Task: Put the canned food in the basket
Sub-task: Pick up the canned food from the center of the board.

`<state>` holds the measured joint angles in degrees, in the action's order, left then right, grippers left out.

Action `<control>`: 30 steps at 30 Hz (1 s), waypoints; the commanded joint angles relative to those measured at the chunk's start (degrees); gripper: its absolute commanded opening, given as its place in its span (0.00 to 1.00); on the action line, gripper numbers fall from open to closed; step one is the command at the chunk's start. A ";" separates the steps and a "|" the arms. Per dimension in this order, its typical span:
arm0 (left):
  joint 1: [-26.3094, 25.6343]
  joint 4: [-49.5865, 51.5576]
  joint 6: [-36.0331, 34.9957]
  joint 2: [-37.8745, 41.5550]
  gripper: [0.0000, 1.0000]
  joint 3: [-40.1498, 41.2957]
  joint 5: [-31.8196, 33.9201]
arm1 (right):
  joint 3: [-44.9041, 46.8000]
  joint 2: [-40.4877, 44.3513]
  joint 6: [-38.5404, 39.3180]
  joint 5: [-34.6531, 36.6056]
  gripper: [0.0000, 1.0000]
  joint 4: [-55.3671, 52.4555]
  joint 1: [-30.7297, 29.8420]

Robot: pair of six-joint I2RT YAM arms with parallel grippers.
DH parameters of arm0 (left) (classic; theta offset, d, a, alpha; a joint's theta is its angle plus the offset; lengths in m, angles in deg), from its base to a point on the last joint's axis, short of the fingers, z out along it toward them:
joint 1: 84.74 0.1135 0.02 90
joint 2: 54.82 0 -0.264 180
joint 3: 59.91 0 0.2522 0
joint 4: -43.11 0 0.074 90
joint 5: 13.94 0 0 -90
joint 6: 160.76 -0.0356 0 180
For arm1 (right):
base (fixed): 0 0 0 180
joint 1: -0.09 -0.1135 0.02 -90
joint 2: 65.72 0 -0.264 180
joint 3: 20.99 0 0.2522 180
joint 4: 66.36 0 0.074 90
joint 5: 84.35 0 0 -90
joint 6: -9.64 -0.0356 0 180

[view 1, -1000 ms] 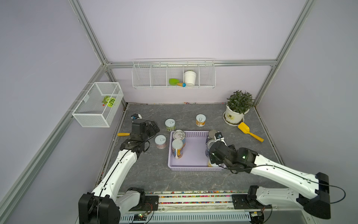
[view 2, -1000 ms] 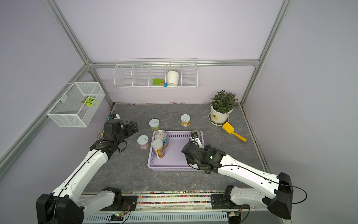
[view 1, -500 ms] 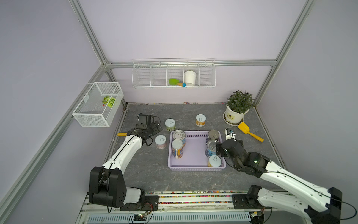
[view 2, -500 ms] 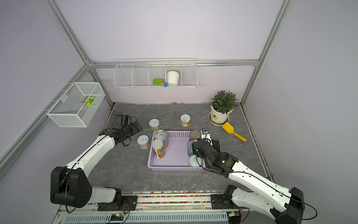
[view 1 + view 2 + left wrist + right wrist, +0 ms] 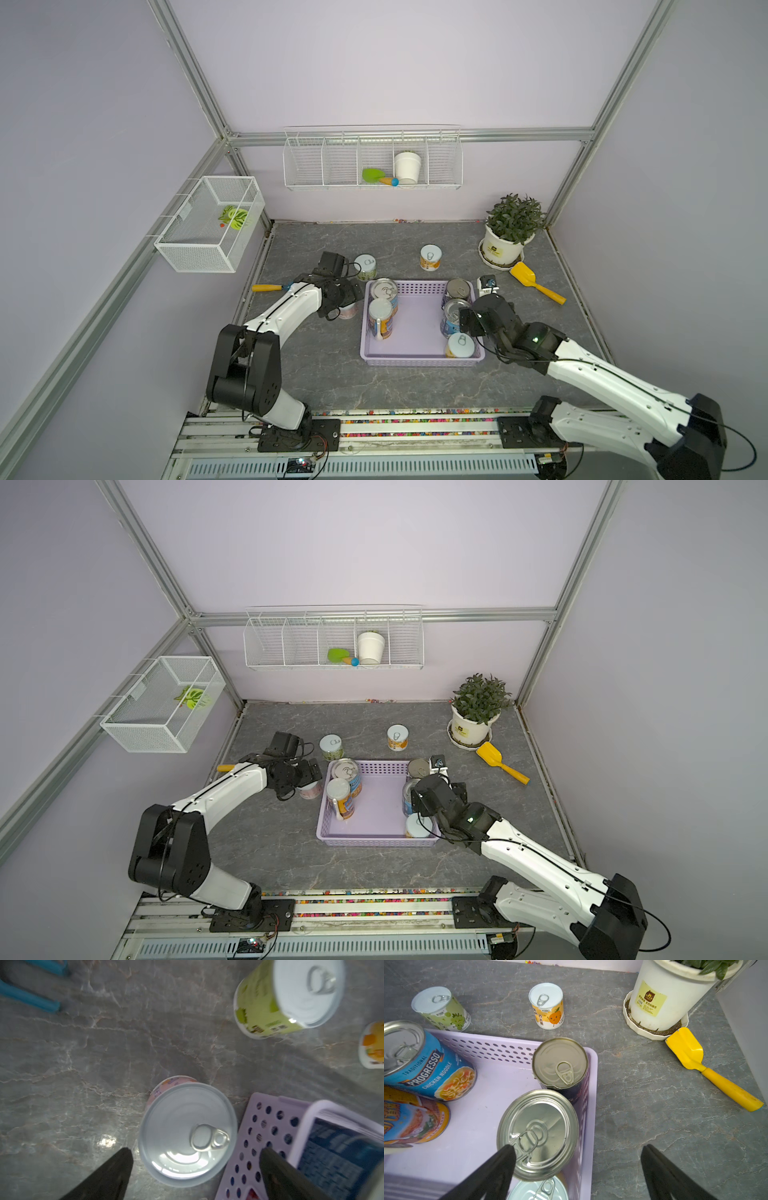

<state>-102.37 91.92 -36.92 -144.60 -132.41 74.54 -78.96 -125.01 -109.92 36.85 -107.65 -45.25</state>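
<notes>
Lavender basket holds five cans; three stand outside. Only the left wrist view shows the pink-labelled can whole, at the basket's ten o'clock, under the wide-spread, empty left gripper. The right gripper gapes empty above the basket's three o'clock wall. A blue can reads "PROGRESSO CHICKEN NOODLE".

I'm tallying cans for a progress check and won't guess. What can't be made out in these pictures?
Pink can: both top views, mostly under the left arm; label a sliver in the left wrist view.
Pale-lidded can in the basket corner: right wrist view, cut off by the picture's edge.
Blue tool: left wrist view, blurred and cut off by the edge.
Green item in the mesh basket: top views, too small to name.
</notes>
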 commanded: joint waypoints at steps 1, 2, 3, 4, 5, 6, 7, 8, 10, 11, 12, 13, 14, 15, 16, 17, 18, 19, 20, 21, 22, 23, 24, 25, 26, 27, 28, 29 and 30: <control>0.08 1.05 0.35 -0.96 1.00 -1.62 0.02 | -0.71 -0.04 -0.37 -1.18 0.99 0.93 0.34; 0.03 1.18 0.28 -1.36 0.99 -1.81 -0.14 | -0.75 -0.06 -0.37 -1.29 0.98 1.07 0.34; 0.04 1.12 0.13 -1.58 0.99 -1.90 -0.11 | -0.80 -0.12 -0.33 -1.39 0.98 1.02 0.45; -0.03 1.08 0.02 -1.78 1.00 -1.99 -0.28 | -0.88 -0.13 -0.33 -1.33 0.98 1.13 0.43; 0.02 1.00 -0.08 -2.03 1.00 -2.08 -0.32 | -0.86 -0.30 -0.35 -1.44 0.98 1.24 0.43; -0.03 0.99 -0.18 -2.31 0.99 -2.21 -0.30 | -0.87 -0.43 -0.26 -1.53 0.98 1.28 0.51; -0.02 0.99 -0.18 -2.71 1.00 -2.25 -0.03 | -0.87 -0.56 -0.30 -1.71 0.98 1.26 0.47; 0.00 1.12 -0.18 -3.10 1.00 -2.41 0.21 | -0.88 -0.74 -0.23 -1.76 0.98 1.30 0.58; -0.03 1.49 -0.18 -4.22 1.00 -2.90 1.13 | -0.99 -1.16 -0.25 -2.00 0.98 1.29 0.56; 0.04 1.64 -0.12 -4.72 1.00 -3.07 1.63 | -1.01 -1.38 -0.23 -2.10 0.98 1.39 0.56; -0.01 1.84 0.03 -5.12 0.99 -3.36 2.29 | -1.10 -1.58 -0.24 -2.17 0.98 1.37 0.65; 0.04 2.03 0.15 -5.40 0.99 -3.60 2.85 | -1.19 -1.70 -0.25 -2.28 0.98 1.31 0.66; -0.02 2.12 0.10 -5.69 0.99 -3.75 3.30 | -1.21 -1.79 -0.30 -2.37 0.98 1.28 0.69; 0.04 2.20 0.19 -5.87 0.97 -4.04 3.81 | -1.18 -1.73 -0.24 -2.37 0.99 1.25 0.70; -0.02 2.35 0.17 -5.98 0.95 -4.23 4.42 | -1.21 -1.79 -0.24 -2.46 0.98 1.27 0.78; -0.02 2.52 0.10 -6.18 0.94 -4.49 4.73 | -1.16 -1.75 -0.23 -2.53 0.99 1.32 0.82; 0.04 2.70 -0.01 -6.26 0.92 -4.70 5.01 | -1.18 -1.73 -0.21 -2.54 0.98 1.36 0.87; 0.03 2.83 -0.01 -6.28 0.90 -4.89 5.26 | -1.06 -1.71 -0.24 -2.54 0.98 1.42 0.95; -0.03 2.92 -0.01 -6.29 0.88 -5.02 5.54 | -1.06 -1.74 -0.24 -2.61 0.98 1.50 1.01; 0.04 3.08 -0.04 -6.51 0.86 -5.22 5.82 | -1.06 -1.78 -0.23 -2.72 0.98 1.51 1.01; 0.01 3.26 -0.16 -6.59 0.83 -5.33 5.89 | -1.06 -1.75 -0.21 -2.81 0.98 1.41 1.10; 0.04 3.39 -0.18 -6.65 0.80 -5.46 6.07 | -1.05 -1.79 -0.23 -2.74 0.98 1.37 1.09; -0.03 3.53 -0.18 -6.71 0.78 -5.62 6.25 | -1.06 -1.79 -0.23 -2.83 0.98 1.47 1.06; -0.01 3.66 -0.13 -6.70 0.77 -5.64 6.50 | -1.06 -1.84 -0.26 -2.88 0.99 1.51 1.18; 0.05 3.87 -0.02 -6.60 0.76 -5.69 6.76 | -1.06 -1.87 -0.24 -2.95 0.99 1.44 1.18; 0.04 4.04 0.06 -6.41 0.75 -5.69 7.11 | -0.97 -1.88 -0.23 -3.01 0.98 1.59 1.15; -0.01 4.06 0.12 -6.06 0.73 -5.62 7.34 | -0.97 -1.92 -0.24 -3.07 0.99 1.55 1.31; 0.00 4.15 0.12 -5.76 0.72 -5.61 7.56 | -0.97 -1.91 -0.24 -3.07 0.98 1.59 1.30; 0.03 4.15 0.16 -5.32 0.72 -5.60 7.66 | -0.98 -1.93 -0.30 -3.06 0.98 1.56 1.29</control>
<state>-102.39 95.00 -36.90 -150.76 -136.76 80.13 -79.09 -126.63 -109.92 34.05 -106.75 -44.44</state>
